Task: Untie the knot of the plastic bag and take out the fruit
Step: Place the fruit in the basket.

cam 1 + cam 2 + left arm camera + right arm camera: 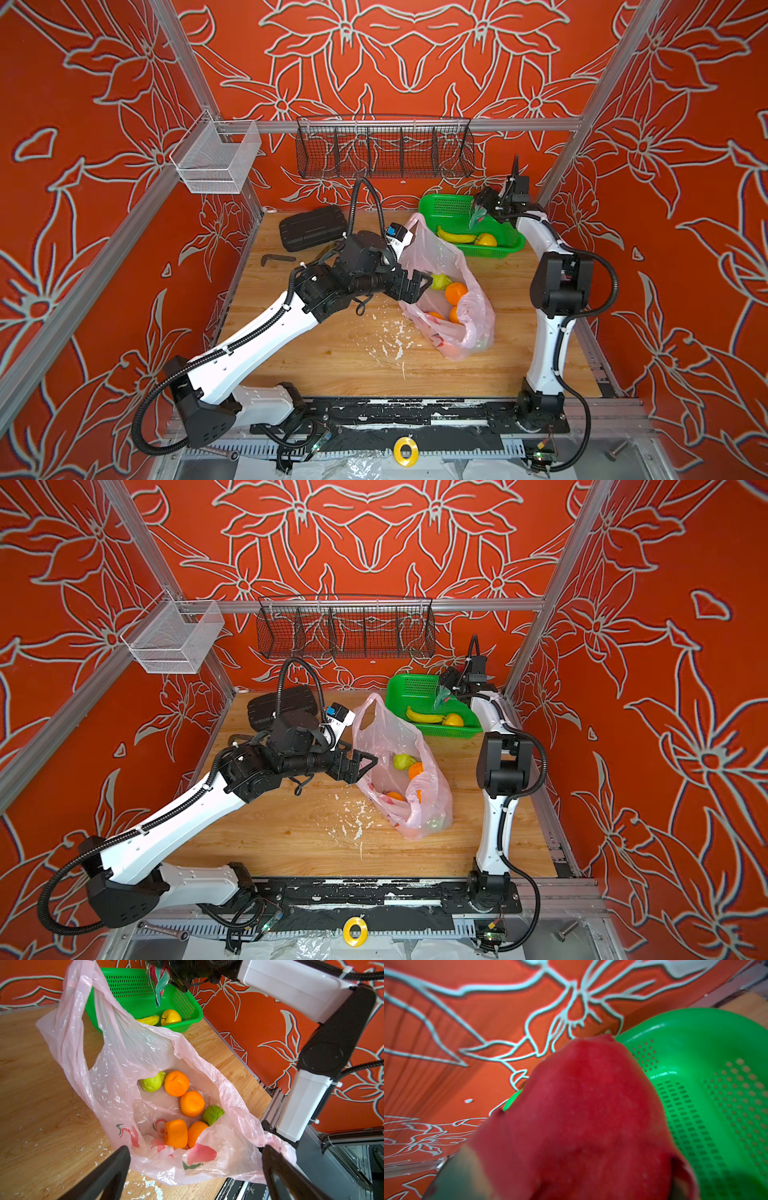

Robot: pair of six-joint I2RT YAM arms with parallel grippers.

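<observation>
The pink plastic bag [440,257] [390,737] [128,1047] lies on the wooden table with its mouth wide open. No knot shows, and its handle loops hang loose. Inside lie several oranges [176,1083], a green pear [152,1082] and a round green fruit [213,1113]. My left gripper [428,283] [370,762] [196,1150] is open at the bag's near rim, holding nothing. My right gripper [484,203] is shut on the pink-and-green dragon fruit [478,214] [160,976] [591,1122], above the green basket [440,208] [716,1084].
In the basket lie a banana [455,237] and a yellow fruit [487,240]. A black case [311,228] and an angled key [276,258] lie at the back left. White flakes [392,336] dot the table. A wire rack [384,151] hangs behind.
</observation>
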